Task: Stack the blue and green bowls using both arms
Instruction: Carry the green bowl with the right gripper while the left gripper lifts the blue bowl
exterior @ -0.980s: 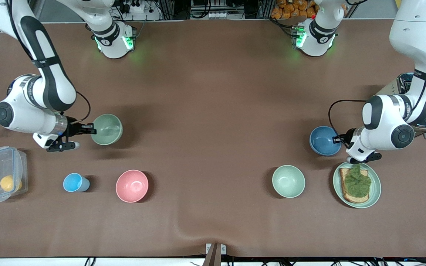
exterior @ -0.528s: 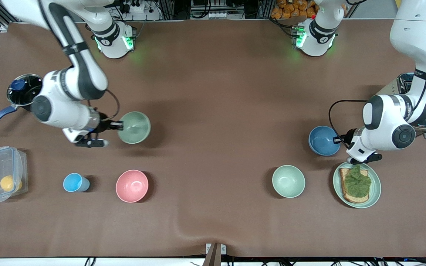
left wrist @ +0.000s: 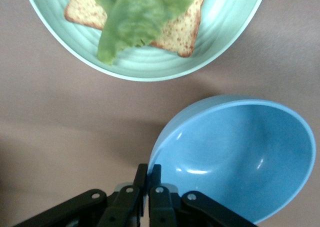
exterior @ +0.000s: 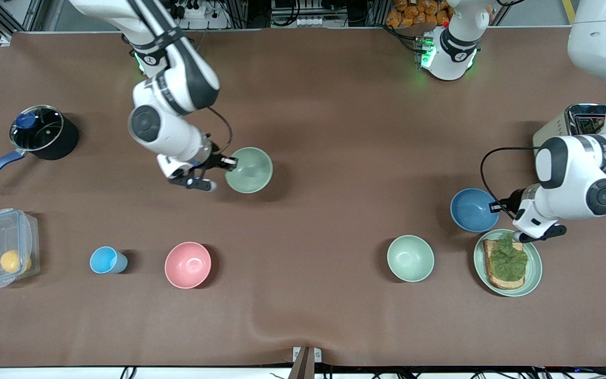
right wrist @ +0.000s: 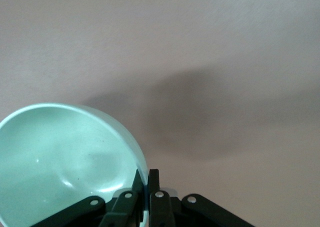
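The right gripper (exterior: 228, 162) is clamped on the green bowl (exterior: 249, 170) rim, above the table (exterior: 334, 131). The left gripper (exterior: 494, 206) is clamped on the blue bowl (exterior: 472, 210) rim, beside the plate (exterior: 533, 271).

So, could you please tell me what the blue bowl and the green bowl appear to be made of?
The blue bowl looks like matte plastic or melamine: uniform colour, thin rim, soft highlights. The green bowl shows the same smooth, dull finish, probably the same material; glazed ceramic is unlikely but possible.

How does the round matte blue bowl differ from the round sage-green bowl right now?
The blue bowl is pinched at its rim by the left gripper, beside the plate. The green bowl is pinched by the right gripper, over the bare mid-table. Both are empty, similar in size.
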